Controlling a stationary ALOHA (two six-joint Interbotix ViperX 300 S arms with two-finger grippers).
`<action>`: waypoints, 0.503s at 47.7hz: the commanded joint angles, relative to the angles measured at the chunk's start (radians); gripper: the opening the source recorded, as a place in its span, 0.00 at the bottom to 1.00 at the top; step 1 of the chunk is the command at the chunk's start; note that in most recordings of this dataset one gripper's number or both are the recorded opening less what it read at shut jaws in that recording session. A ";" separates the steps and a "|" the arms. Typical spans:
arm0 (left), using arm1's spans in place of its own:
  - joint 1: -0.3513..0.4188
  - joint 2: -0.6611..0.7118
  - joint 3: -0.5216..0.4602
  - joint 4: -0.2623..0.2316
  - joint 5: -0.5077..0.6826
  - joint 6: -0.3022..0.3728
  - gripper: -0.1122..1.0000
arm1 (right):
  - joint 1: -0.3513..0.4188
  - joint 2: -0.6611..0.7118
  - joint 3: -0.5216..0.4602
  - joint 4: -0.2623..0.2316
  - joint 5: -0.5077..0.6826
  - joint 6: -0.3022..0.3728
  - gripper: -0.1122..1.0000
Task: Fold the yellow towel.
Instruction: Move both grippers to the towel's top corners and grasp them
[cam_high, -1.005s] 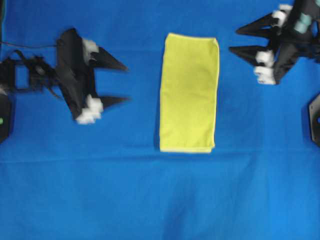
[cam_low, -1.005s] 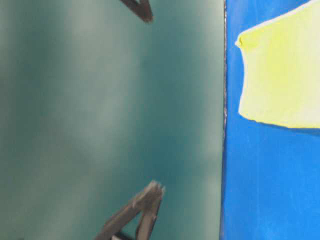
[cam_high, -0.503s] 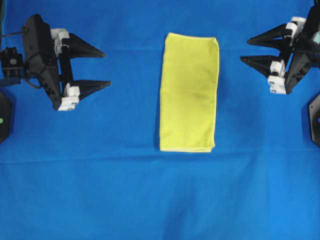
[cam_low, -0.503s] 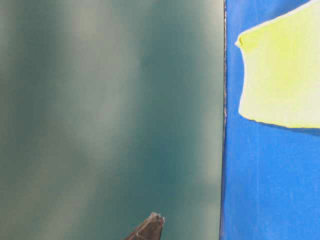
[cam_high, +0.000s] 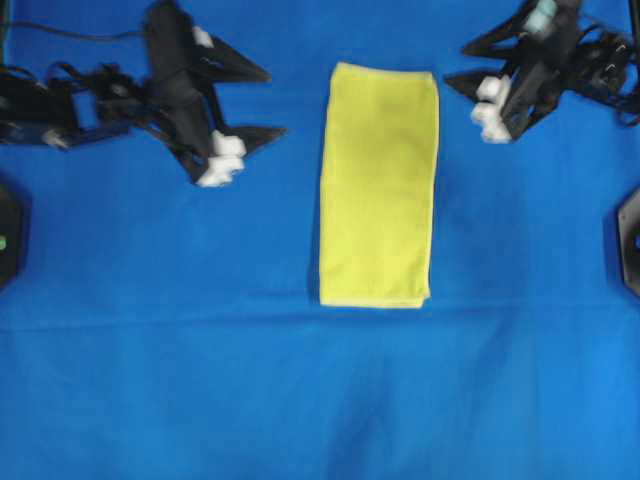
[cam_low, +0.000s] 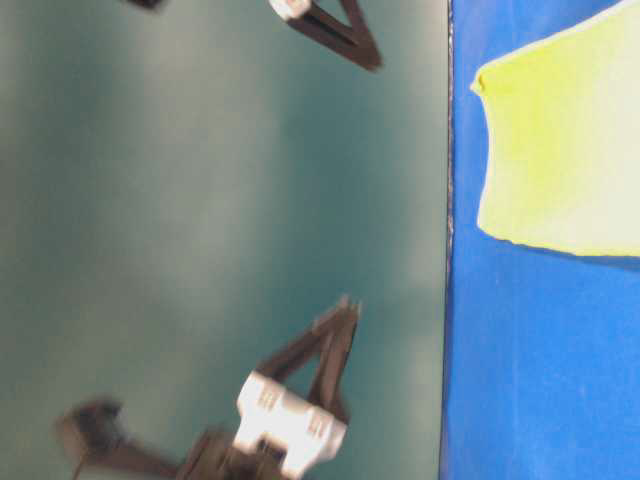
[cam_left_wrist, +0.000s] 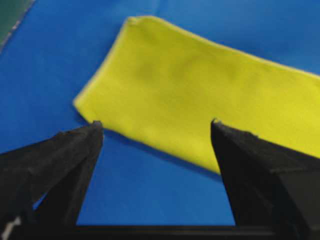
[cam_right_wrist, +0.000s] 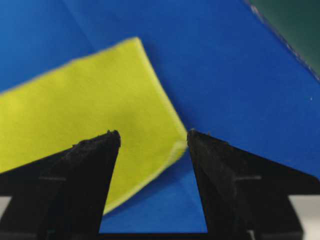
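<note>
Two tools flank the cloth, both with jaws spread wide and nothing between them. In the overhead view the left tool (cam_high: 268, 102) sits at about ten o'clock from the cloth's centre, its tips aimed toward the cloth's far left edge but apart from it. The right tool (cam_high: 455, 64) sits at about two o'clock, tips close to the far right corner, also not touching.

The yellow towel (cam_high: 379, 185) lies flat on the blue-covered worktop (cam_high: 200, 380), folded into a tall narrow rectangle with its long sides running from twelve to six o'clock. Its colour is bright and even, with a fine weave. A paler hem runs along the right and near edges, and doubled layers show at the near end. The left wrist view shows a rounded far corner; the right wrist view shows a slightly lifted corner edge.
</note>
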 joint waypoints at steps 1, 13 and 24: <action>0.031 0.074 -0.080 0.002 -0.009 0.003 0.84 | -0.020 0.061 -0.058 -0.017 0.012 -0.002 0.64; 0.092 0.278 -0.215 0.002 -0.011 0.002 0.84 | -0.049 0.221 -0.118 -0.040 0.021 -0.002 0.64; 0.129 0.417 -0.307 0.002 -0.012 0.002 0.84 | -0.072 0.324 -0.140 -0.041 0.000 -0.003 0.64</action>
